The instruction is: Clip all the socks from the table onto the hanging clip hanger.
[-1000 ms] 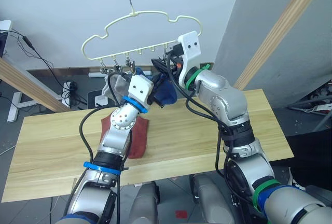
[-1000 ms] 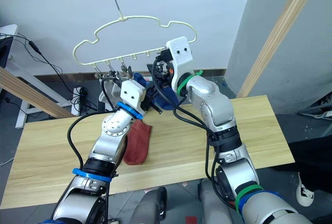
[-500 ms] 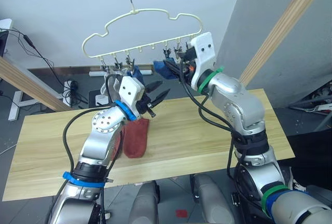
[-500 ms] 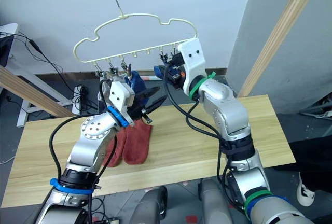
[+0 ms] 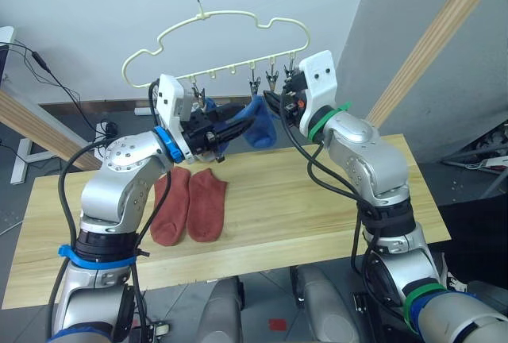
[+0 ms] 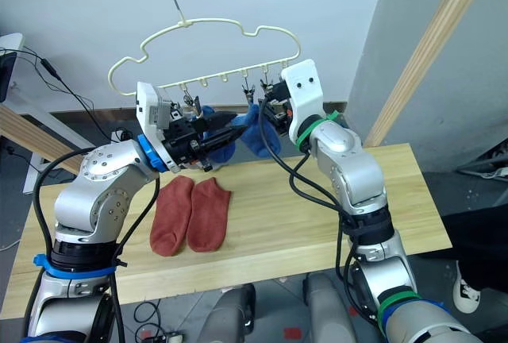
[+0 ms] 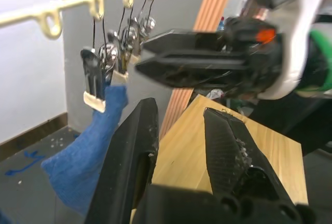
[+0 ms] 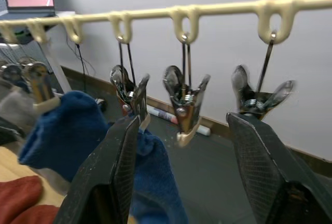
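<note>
Table (image 5: 317,200), red socks (image 5: 190,208), white wall (image 5: 95,9)

Clip hanger (image 5: 230,29) hangs above the table's (image 5: 317,200) far edge, its clip row crowded. Left gripper (image 5: 238,125) reaches in from the left, fingers parted, tips just beside the hanging blue sock (image 5: 258,123). Right gripper (image 8: 181,146) closes in from the right, spread wide, empty clips (image 8: 185,102) between its fingers and the blue sock's cuff right at one finger. The two grippers nearly meet under the clips, so little gap between them. Two rust-red socks (image 5: 190,204) lie flat on the table below the left arm. Table's right half is bare wood, open for passing. Slanted wooden pole (image 5: 432,41) stands far right, well apart from the hanger.
</note>
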Controlling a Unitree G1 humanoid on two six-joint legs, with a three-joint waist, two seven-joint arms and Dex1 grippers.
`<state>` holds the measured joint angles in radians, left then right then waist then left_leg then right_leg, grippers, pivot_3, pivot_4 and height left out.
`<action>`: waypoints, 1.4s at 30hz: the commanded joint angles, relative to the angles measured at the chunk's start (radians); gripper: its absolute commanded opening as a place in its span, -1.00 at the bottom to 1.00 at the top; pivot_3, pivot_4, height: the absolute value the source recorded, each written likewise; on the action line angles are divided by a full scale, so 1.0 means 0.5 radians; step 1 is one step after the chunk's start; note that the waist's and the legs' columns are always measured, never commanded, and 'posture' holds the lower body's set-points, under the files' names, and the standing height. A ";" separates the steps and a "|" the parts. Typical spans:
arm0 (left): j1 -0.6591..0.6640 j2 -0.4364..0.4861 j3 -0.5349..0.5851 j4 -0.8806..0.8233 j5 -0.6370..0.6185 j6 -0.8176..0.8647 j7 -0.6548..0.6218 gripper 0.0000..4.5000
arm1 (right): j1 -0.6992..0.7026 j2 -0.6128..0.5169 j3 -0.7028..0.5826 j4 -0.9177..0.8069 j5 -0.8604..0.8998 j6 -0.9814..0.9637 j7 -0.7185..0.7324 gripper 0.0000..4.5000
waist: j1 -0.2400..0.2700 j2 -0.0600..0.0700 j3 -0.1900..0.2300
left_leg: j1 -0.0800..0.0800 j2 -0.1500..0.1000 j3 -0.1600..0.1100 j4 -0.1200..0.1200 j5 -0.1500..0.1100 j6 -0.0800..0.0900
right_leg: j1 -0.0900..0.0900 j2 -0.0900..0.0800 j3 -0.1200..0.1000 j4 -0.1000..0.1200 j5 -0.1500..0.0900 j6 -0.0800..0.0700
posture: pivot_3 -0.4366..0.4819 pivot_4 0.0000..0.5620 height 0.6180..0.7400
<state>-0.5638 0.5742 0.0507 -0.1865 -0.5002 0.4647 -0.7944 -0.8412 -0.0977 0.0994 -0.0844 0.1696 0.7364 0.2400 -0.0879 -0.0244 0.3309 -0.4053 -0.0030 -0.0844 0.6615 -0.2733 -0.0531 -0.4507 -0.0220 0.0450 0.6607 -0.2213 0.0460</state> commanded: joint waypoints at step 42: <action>-0.120 0.003 0.063 0.032 0.010 -0.031 0.043 -0.24 | -0.246 0.084 0.082 0.373 -0.152 -0.384 0.118 -0.01 | 0.007 0.000 0.004 | -0.013 -0.001 -0.001 0.002 0.000 0.000 | -0.012 -0.001 -0.001 0.001 0.001 -0.001 | -0.17 0.23 1.00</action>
<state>-0.6043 0.5747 0.0600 -0.1528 -0.4954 0.4685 -0.7745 -0.9352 -0.0636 0.1406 0.1261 0.0928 0.5729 0.2878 -0.0845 -0.0246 0.3327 -0.4116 -0.0034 -0.0847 0.6624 -0.2732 -0.0532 -0.4567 -0.0227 0.0446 0.6611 -0.2210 0.0456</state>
